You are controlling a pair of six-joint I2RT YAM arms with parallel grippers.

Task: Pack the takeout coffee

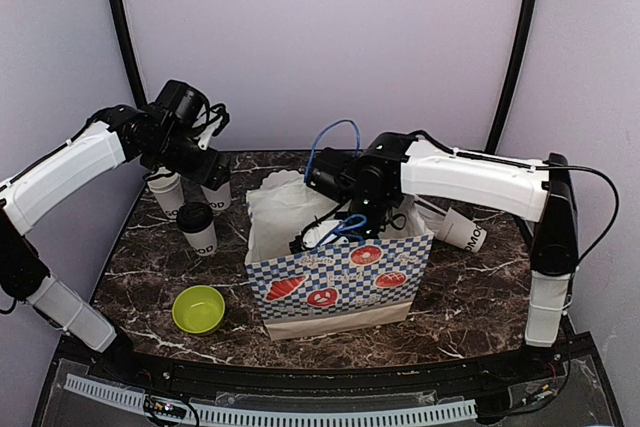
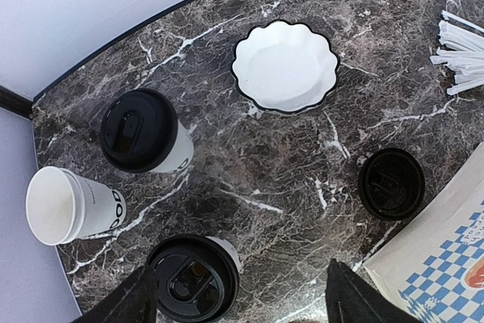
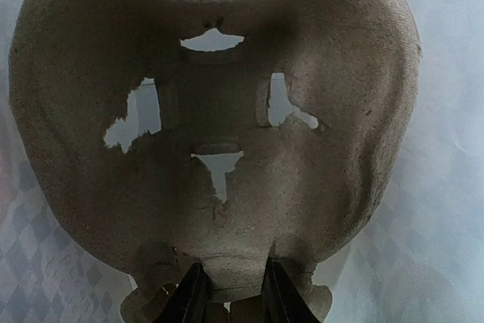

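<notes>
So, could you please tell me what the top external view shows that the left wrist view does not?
Only the top view: the green bowl, a cup lying on its side at the right, and the right arm. Only the left wrist: a loose black lid. Both: the checked bag and the lidded cups.

The left arm [image 1: 70, 172] rises from its base at the near left and reaches toward the far-left corner. Its wrist is pitched down so that the left gripper [image 2: 242, 285] faces downward, jaws wide apart with nothing between them. The right arm [image 1: 480, 179] extends leftward from its base at the near right, wrist bent downward. The right gripper [image 3: 231, 293] has its fingers [image 3: 193, 296] drawn close together, pinching the rim of a pulp cup carrier [image 3: 340, 149].
</notes>
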